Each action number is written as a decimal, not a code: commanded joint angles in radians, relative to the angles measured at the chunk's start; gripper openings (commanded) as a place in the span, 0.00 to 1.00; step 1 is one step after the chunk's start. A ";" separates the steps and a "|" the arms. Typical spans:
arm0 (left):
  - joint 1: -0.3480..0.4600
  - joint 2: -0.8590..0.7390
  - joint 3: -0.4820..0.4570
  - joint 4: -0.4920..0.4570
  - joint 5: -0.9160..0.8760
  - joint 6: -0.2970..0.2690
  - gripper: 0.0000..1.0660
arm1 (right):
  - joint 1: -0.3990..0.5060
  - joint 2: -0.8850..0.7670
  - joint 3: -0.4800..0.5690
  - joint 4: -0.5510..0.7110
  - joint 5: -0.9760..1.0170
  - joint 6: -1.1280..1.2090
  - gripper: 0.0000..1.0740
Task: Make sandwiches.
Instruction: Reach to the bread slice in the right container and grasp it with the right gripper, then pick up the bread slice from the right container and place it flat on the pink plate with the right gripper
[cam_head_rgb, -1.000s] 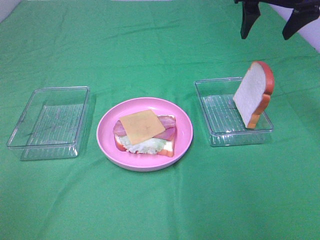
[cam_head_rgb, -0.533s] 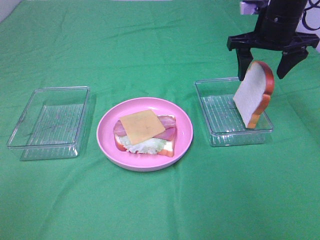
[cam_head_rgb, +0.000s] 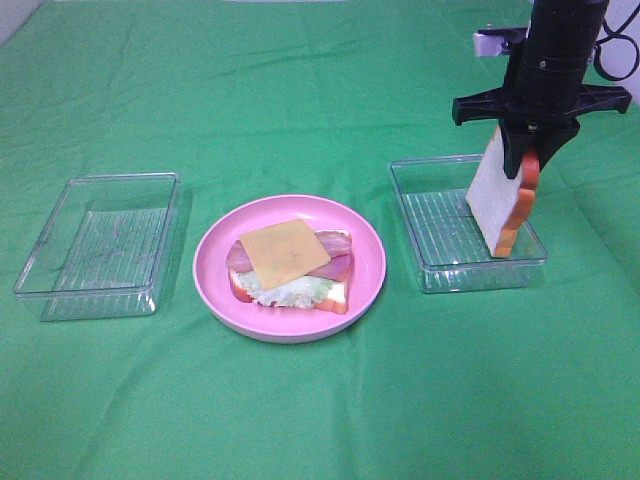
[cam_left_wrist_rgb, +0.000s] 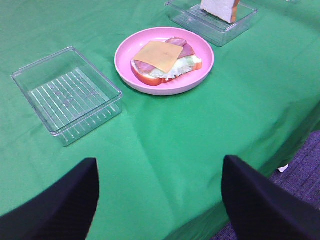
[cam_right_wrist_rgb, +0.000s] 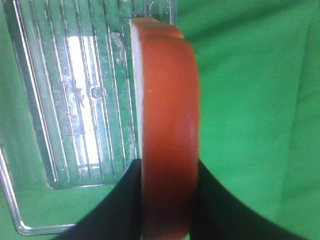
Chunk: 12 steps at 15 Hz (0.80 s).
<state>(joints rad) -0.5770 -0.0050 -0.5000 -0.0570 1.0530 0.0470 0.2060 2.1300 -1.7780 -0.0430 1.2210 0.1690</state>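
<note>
An open sandwich (cam_head_rgb: 290, 265) lies on the pink plate (cam_head_rgb: 212, 262): a bread slice with lettuce, bacon and a yellow cheese slice on top. It also shows in the left wrist view (cam_left_wrist_rgb: 162, 62). A second bread slice (cam_head_rgb: 497, 200) stands upright in the right clear tray (cam_head_rgb: 480, 275). My right gripper (cam_head_rgb: 527, 152) is shut on the top of this slice. In the right wrist view its fingers (cam_right_wrist_rgb: 125, 205) press both sides of the slice's orange crust (cam_right_wrist_rgb: 167, 115). My left gripper (cam_left_wrist_rgb: 160, 160) is open and empty, well short of the plate.
An empty clear tray (cam_head_rgb: 100, 240) stands left of the plate, also in the left wrist view (cam_left_wrist_rgb: 67, 95). A green cloth (cam_head_rgb: 320, 420) covers the table. The table's edge (cam_left_wrist_rgb: 280, 150) is near my left gripper.
My right gripper came down from just above onto the upright bread slice, and its fingers went from spread apart to shut on the slice's top. Nothing else moved.
</note>
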 joint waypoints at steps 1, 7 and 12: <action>-0.002 -0.022 0.002 -0.005 -0.010 0.003 0.63 | -0.003 0.001 0.008 -0.012 0.017 -0.014 0.00; -0.002 -0.022 0.002 -0.005 -0.010 0.003 0.63 | -0.003 -0.128 0.008 0.043 0.022 -0.026 0.00; -0.002 -0.022 0.002 -0.005 -0.010 0.003 0.63 | -0.001 -0.237 0.026 0.429 -0.021 -0.186 0.00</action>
<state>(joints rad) -0.5770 -0.0050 -0.5000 -0.0570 1.0530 0.0470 0.2060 1.9000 -1.7590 0.3550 1.2110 0.0090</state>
